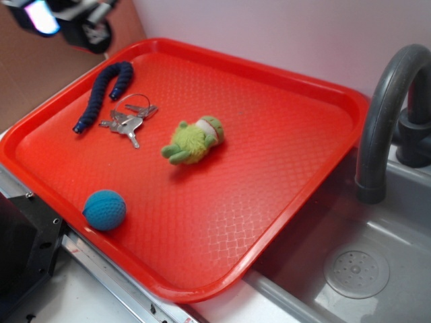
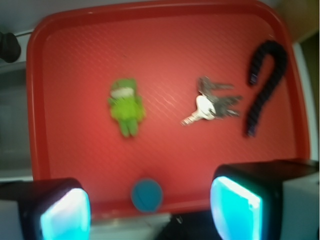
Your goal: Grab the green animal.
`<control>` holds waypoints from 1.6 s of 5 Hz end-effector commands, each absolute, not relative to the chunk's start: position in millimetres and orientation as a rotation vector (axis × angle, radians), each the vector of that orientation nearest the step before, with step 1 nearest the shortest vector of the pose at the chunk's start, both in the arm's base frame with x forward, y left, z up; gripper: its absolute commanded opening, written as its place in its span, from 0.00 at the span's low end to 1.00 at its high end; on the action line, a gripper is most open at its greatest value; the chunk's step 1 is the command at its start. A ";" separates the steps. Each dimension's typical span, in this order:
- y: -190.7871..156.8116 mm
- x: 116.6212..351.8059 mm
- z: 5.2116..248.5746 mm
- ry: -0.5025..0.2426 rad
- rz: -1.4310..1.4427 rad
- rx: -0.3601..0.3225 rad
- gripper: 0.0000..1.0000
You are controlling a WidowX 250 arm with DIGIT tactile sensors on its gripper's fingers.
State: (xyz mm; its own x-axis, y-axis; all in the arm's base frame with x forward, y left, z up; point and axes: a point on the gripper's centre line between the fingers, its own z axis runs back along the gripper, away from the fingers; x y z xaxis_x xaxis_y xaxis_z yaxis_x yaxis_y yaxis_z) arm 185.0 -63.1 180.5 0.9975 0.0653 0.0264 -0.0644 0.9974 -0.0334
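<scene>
Blue ball [image 1: 104, 209], keys [image 1: 128, 121] flank green animal [image 1: 192, 140]; tool [image 2: 150, 210] spread.

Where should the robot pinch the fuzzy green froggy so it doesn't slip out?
Probably around the middle of the green animal, coming straight down from above. It lies flat on the red tray with free space on every side, and its soft round belly is the fattest part; the stubby legs look too small. The gripper is open.

Big red plastic tray [image 1: 296, 195] with a raised rim holds everything; green animal [image 1: 192, 140] lies near the middle, bunch of keys [image 1: 128, 121] just beside it; dark blue ribbed hook-shaped thing [image 1: 103, 91] past the keys; blue knitted ball [image 1: 104, 209] by the near edge.
</scene>
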 end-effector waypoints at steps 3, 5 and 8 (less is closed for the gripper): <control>-80.6 232.4 86.2 0.031 -0.039 0.066 1.00; -78.5 235.2 50.8 0.070 -0.061 0.092 1.00; -75.3 244.0 19.1 0.129 -0.086 0.051 0.00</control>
State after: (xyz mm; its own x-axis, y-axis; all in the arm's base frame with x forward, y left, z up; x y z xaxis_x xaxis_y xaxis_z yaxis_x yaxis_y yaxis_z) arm 243.7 -76.2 18.2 0.9833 -0.0906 -0.1575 0.0977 0.9945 0.0375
